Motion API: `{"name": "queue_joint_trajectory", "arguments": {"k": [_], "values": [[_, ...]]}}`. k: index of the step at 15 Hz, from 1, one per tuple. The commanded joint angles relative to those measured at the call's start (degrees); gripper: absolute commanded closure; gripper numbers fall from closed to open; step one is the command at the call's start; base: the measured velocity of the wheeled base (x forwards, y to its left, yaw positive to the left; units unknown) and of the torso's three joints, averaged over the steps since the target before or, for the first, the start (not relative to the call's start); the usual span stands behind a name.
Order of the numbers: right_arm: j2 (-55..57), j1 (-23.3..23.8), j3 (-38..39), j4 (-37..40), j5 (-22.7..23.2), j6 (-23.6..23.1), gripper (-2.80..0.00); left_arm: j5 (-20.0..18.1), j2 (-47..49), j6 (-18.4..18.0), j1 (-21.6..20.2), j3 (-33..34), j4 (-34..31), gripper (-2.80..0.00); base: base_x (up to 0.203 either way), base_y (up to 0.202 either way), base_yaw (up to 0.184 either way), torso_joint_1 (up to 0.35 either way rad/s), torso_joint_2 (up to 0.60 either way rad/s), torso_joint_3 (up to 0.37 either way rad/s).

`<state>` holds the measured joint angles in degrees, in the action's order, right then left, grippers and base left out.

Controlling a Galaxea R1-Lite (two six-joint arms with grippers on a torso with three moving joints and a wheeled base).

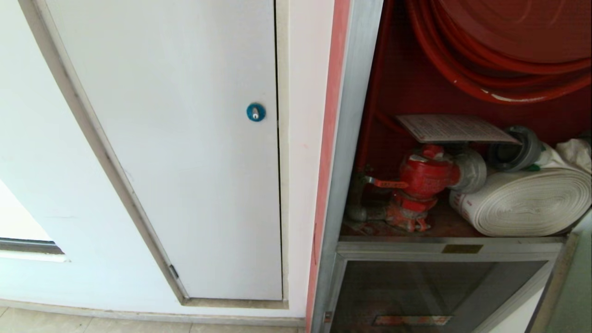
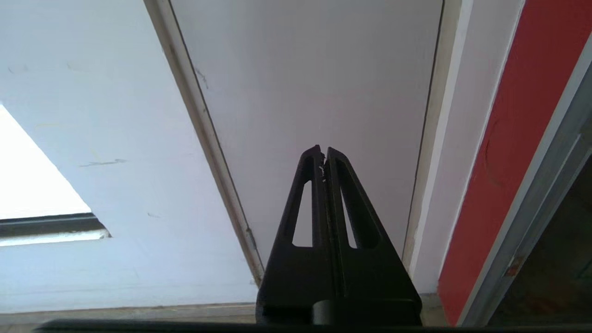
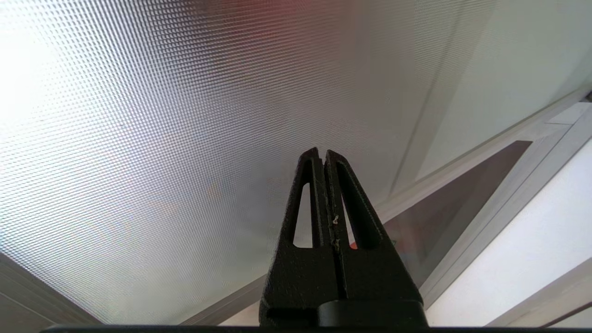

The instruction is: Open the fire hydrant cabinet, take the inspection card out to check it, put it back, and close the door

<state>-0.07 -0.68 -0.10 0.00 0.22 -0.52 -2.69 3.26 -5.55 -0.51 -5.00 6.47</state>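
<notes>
Left tool (image 2: 323,155): fingers pressed together, nothing held, pointing at a plain white panel (image 2: 314,83); the panel's grey frame strip (image 2: 203,120) runs to one side of the tips, a red-painted edge (image 2: 504,138) and silver metal frame (image 2: 550,185) to the other. Right tool (image 3: 323,157): fingers likewise pressed together, empty, pointing at a textured translucent pane (image 3: 162,138) bordered by a silver frame (image 3: 485,157). Neither tool appears in the head view. Fire hydrant cabinet (image 1: 351,138): open, red interior exposed, on the far side of the white panel from the left tool's grey strip. Contents: inspection card (image 1: 455,128) lying flat on top of the red valve (image 1: 423,178); red hose reel (image 1: 499,51) above; white rolled hose (image 1: 525,201) beside the valve. Blue round lock (image 1: 255,112) on the white panel. Lower glass panel (image 1: 434,296) beneath the compartment.
</notes>
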Motion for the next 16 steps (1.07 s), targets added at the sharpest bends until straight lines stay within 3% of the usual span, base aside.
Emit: {"name": "queue_joint_trajectory", "arguments": {"k": [1,7,10,16], "values": [[0.1,0.0,0.0,0.0,0.0,0.0,0.00,0.0,-3.1,-1.1,0.1,3.3,0.4,0.00,0.000,0.000,0.000,0.000,0.00,0.000],[0.1,0.0,0.0,0.0,0.0,-0.2,0.00,0.6,-3.2,-0.5,0.1,6.2,-1.2,0.00,0.000,0.000,0.000,0.000,0.00,0.000],[0.1,0.0,0.0,0.0,0.0,-0.2,0.00,1.9,-3.2,3.2,0.1,5.8,-4.4,0.00,0.000,0.000,0.000,0.000,0.00,0.000],[0.1,0.0,0.0,0.0,0.0,-0.2,0.00,1.9,-3.2,3.9,0.1,5.8,-4.4,0.00,0.000,0.000,0.000,0.000,0.00,0.000]]}}
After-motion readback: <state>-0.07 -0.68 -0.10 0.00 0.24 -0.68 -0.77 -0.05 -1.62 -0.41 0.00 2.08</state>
